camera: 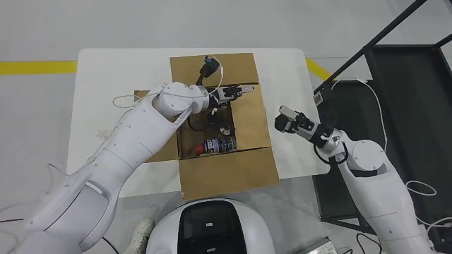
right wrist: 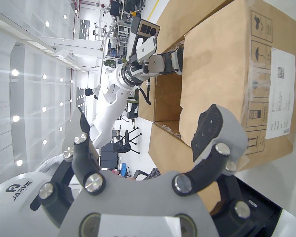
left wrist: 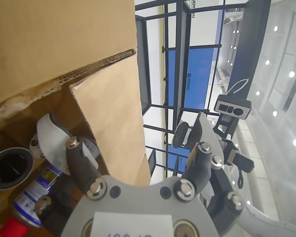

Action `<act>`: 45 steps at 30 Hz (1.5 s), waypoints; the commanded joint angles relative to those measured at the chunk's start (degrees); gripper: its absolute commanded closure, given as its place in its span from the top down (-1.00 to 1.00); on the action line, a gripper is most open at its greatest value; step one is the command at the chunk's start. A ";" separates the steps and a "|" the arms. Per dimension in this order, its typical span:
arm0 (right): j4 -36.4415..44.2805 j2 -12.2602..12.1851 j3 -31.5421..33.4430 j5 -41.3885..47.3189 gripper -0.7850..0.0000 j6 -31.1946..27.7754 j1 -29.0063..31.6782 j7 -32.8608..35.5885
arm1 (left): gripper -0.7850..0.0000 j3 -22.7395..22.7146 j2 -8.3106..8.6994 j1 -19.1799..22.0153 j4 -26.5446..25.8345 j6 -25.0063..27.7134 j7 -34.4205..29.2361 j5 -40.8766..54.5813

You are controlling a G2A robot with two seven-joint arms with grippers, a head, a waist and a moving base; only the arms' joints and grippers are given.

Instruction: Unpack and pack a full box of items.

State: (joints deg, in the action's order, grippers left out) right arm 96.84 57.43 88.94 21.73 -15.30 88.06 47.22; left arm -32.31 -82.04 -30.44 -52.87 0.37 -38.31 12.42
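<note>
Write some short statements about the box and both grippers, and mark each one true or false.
1. The cardboard box stands open on the table. True.
2. The right gripper holds a can. False: it is open and empty, beside the box.
3. A can with a red cap lies inside the box. True.
4. The left gripper hangs far from the box. False: it is open, astride the box's side wall.

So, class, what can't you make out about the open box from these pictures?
Top view: the left arm covers much of the box interior.
Left wrist view: the red-capped can is cut off by the picture's edge.
Right wrist view: a raised flap hides the box's contents.
</note>
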 commanded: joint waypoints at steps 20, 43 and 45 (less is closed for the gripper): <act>10.87 -1.16 0.89 0.14 1.00 1.56 6.81 16.59 | 1.00 -3.28 -3.46 0.46 -0.33 11.38 -0.49 4.18; 3.18 -0.83 -3.03 5.12 1.00 2.67 2.69 11.27 | 1.00 -0.15 -10.62 5.18 8.65 14.38 -7.67 8.91; 2.75 -0.79 -2.25 6.62 1.00 1.94 3.30 10.10 | 1.00 -0.66 -10.58 5.10 9.04 15.23 -8.30 8.59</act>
State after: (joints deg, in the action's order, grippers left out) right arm 99.83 56.62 86.32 27.53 -13.04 91.10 57.88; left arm -32.70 -92.67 -25.28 -43.97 15.14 -46.31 21.29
